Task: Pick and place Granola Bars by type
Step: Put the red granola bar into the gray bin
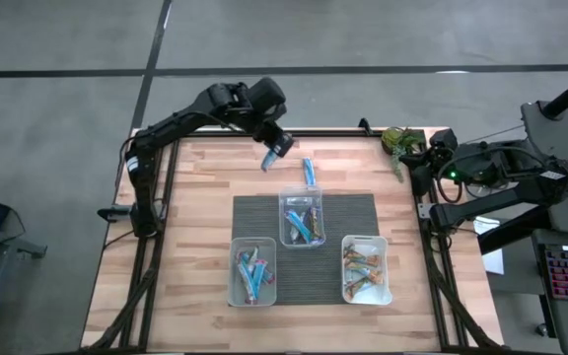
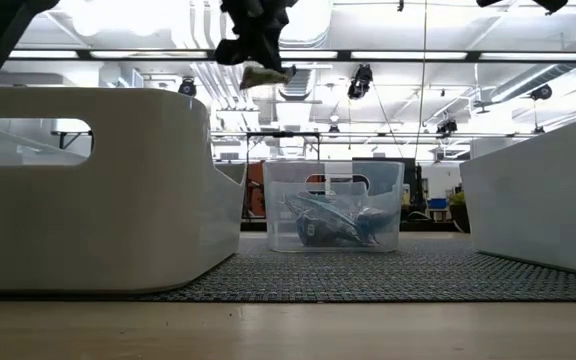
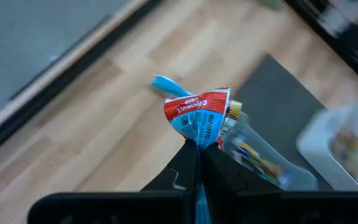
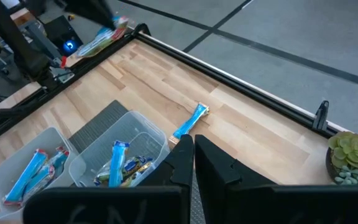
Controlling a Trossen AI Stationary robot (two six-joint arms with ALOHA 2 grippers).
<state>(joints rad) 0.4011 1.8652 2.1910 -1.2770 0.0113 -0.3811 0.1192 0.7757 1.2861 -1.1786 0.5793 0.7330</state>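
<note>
— What is the left arm doing?
— The left gripper (image 1: 276,148) hangs above the table's (image 1: 195,197) far edge, its fingers (image 3: 188,163) pinched onto a blue-and-red wrapped granola bar (image 3: 199,118), lifted clear of the wood.

— And the other bars?
— One blue bar (image 1: 309,174) lies on the bare wood beside the grey mat's (image 1: 358,212) far edge. The rest sit in three tubs on the mat: the middle tub (image 1: 302,219), the near-left tub (image 1: 252,272) and the near-right tub (image 1: 366,269).

— The right arm?
— The right gripper (image 1: 424,158) waits, fingers together and empty, at the table's far right corner beside a small green plant (image 4: 352,155).
</note>
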